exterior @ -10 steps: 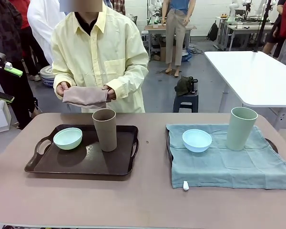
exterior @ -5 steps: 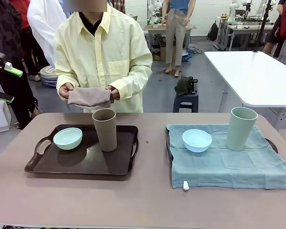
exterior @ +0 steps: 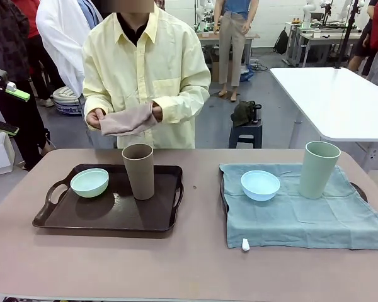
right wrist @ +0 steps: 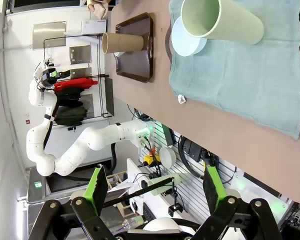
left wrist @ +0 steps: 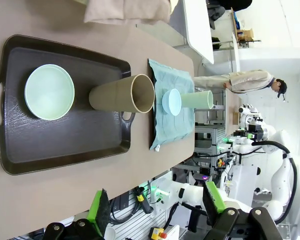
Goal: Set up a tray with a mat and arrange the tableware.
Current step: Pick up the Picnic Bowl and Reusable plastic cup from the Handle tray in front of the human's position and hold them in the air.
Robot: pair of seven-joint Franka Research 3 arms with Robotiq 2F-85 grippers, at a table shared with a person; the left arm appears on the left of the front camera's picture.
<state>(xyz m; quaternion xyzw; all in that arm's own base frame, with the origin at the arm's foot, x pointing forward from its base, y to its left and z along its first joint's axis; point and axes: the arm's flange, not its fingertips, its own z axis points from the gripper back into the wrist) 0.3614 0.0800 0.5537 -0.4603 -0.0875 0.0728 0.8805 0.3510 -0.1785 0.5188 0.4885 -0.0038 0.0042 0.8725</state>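
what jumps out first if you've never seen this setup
A person in a pale yellow shirt stands at the far side of the table, holding a folded pinkish-beige cloth in both hands. On the table's left, a bare dark tray carries a mint green bowl and a brown tumbler. On the right, a teal mat draped over a second tray holds a light blue bowl and a pale green tumbler.

tumbler (exterior: pixel 138 171) blocks tray (exterior: pixel 107 221) (upright), near table (exterior: pixel 176 267) free
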